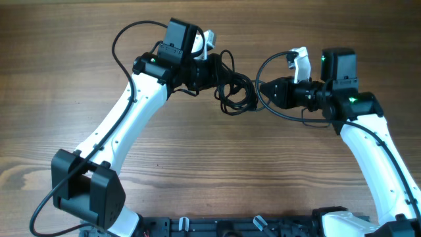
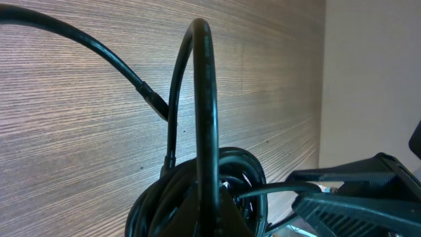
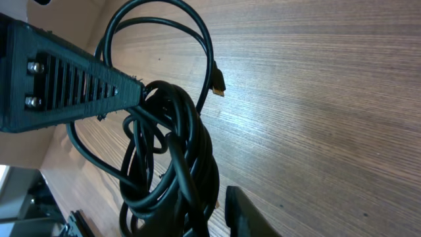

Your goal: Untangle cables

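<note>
The cables (image 1: 235, 89) are a knotted bundle of thin black cords at the middle of the far half of the table, between my two grippers. My left gripper (image 1: 217, 74) is shut on the bundle's left side. In the left wrist view a cord (image 2: 205, 118) arches up out of the jaws (image 2: 210, 220). My right gripper (image 1: 262, 87) points left and is closing at the bundle's right edge. In the right wrist view the bundle (image 3: 184, 151) hangs from my left gripper; only one finger shows. A small gold-tipped plug (image 3: 219, 84) hangs free beside a loop.
The wooden table (image 1: 197, 171) spreads around the bundle. A thin loop (image 1: 273, 62) arcs over my right gripper. The thicker arm wire (image 1: 125, 36) curves behind the left arm. The left arm's base (image 1: 89, 191) and a black rail (image 1: 250, 227) sit at the front edge.
</note>
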`<state>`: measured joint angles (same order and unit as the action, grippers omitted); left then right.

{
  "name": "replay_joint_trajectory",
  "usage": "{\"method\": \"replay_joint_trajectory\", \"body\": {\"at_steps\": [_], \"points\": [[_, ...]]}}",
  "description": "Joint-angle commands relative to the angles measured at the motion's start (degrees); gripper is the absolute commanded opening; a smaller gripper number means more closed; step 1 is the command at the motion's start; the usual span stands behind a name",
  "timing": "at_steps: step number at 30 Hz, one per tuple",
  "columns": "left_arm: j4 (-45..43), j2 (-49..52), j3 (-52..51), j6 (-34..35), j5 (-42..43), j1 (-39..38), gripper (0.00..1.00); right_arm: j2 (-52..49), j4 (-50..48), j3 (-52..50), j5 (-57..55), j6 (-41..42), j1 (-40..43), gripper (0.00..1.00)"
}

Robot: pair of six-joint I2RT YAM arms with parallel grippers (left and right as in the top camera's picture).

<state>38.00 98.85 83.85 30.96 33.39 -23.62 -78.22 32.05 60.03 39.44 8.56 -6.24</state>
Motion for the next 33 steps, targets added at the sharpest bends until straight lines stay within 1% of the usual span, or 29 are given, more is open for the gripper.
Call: {"method": "replay_joint_trajectory", "body": {"at_steps": [1, 3, 6, 10, 15, 17, 19, 20, 22, 23, 27, 29, 32, 33], "points": [[-0.48, -0.48, 0.59, 1.29, 0.94, 0.11, 0.04, -0.33, -1.33, 0.28, 1.20, 0.13, -0.33, 0.13], [-0.46, -0.48, 0.59, 1.53, -0.42, 0.11, 0.04, 0.11, -2.78, 0.31, 1.20, 2.49, -0.28, 0.09], [-0.46, -0.48, 0.59, 2.80, -1.77, 0.11, 0.04, 2.08, -4.44, 0.68, 1.79, 4.74, -0.28, 0.06], [-0.46, -0.48, 0.59, 2.80, -1.77, 0.11, 0.04, 8.59, -4.33, 0.94, 1.79, 5.16, 0.09, 0.06], [-0.46, -0.48, 0.59, 2.97, -1.75, 0.11, 0.04, 16.59, -1.70, 0.94, 0.76, 7.19, 4.50, 0.06], [-0.46, -0.48, 0.59, 2.97, -1.75, 0.11, 0.04, 19.30, 1.11, 0.94, -3.69, 11.21, 6.56, 0.06], [-0.46, -0.48, 0.59, 3.04, -1.75, 0.11, 0.04, 20.48, 6.64, 0.94, -13.60, 19.04, 7.65, 0.06], [-0.46, -0.48, 0.59, 3.56, -1.77, 0.11, 0.04, 20.46, 8.85, 0.92, -17.29, 21.51, 7.78, 0.06], [-0.83, -0.48, 0.59, 4.74, -1.73, 0.09, 0.04, 19.37, 13.51, 0.44, -23.74, 24.81, 7.76, 0.06], [-1.16, -0.48, 0.59, 4.74, -1.70, -0.04, 0.04, 18.25, 14.99, 0.00, -24.90, 25.68, 7.76, 0.06], [-2.99, -0.48, 0.59, 5.57, -1.27, -0.39, 0.04, 9.38, 17.59, -1.51, -24.20, 26.14, 7.76, 0.06], [-3.76, -0.48, 0.59, 5.92, -1.25, -0.39, 0.04, 4.68, 17.70, -1.51, -20.81, 25.79, 7.72, 0.06], [-5.38, -0.48, 0.59, 6.45, -0.52, -0.39, 0.04, -3.06, 15.43, -1.53, -12.74, 22.05, 7.69, 0.06], [-6.64, -0.48, 0.59, 7.72, -0.17, -0.39, 0.04, -6.05, 13.90, -1.51, -8.17, 19.47, 7.69, 0.06]]}}
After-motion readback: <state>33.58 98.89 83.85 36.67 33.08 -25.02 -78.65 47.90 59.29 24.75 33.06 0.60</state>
